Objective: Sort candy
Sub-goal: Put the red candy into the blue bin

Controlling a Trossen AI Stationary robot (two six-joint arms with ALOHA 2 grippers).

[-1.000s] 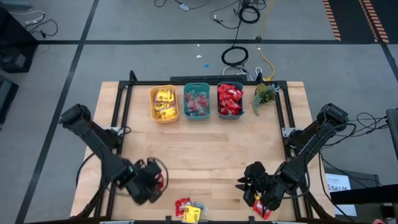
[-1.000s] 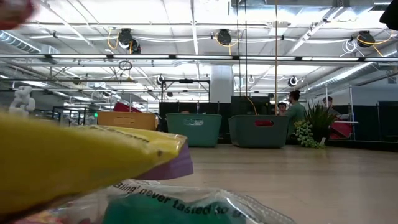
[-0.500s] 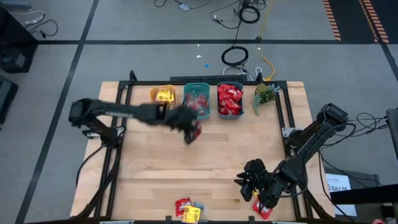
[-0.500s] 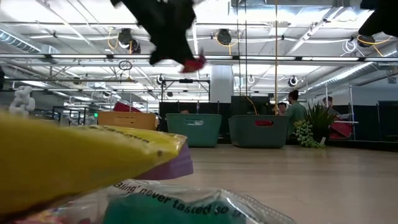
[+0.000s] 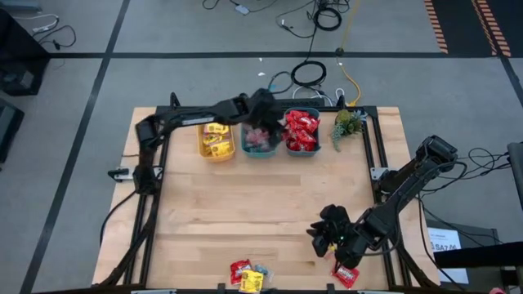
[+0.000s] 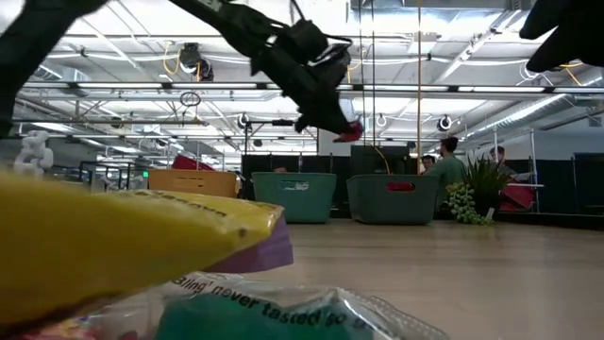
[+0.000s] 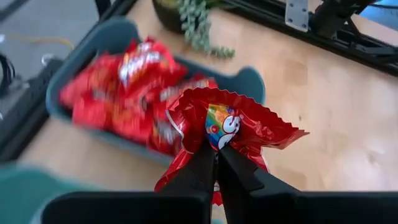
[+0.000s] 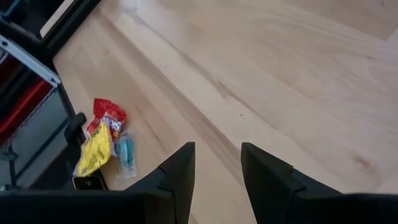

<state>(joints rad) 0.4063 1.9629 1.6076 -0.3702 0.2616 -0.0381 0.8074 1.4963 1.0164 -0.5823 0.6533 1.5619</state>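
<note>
**Observer A:** Candy location, please. Where is the red packet (image 7: 231,130) at present?

**Observer B:** Clamped between the closed fingers of the left gripper (image 7: 216,163). In the high view that gripper (image 5: 263,110) sits at the upper centre of the frame, over the row of bins at the far edge of the table (image 5: 270,204). The left wrist view places the packet just above the teal bin of red packets (image 7: 252,87), with the small green plant (image 7: 200,28) beyond it.

**Observer A:** Bin contents?

**Observer B:** Three bins side by side in the high view: the yellow bin (image 5: 203,149) holds yellow packets, the middle teal bin (image 5: 244,147) holds small clear-wrapped pieces, and the bin right of it holds red packets.

**Observer A:** Right gripper status?

**Observer B:** The right gripper (image 5: 327,237) is at the lower right of the high view, well above the table. Its fingers (image 8: 177,171) stand apart with nothing between them. A red packet (image 5: 346,275) lies beside it near the table's front edge.

**Observer A:** Unsorted stock?

**Observer B:** A small pile (image 5: 248,276) at the bottom centre of the high view: red, yellow and teal-wrapped pieces touching one another.
</note>
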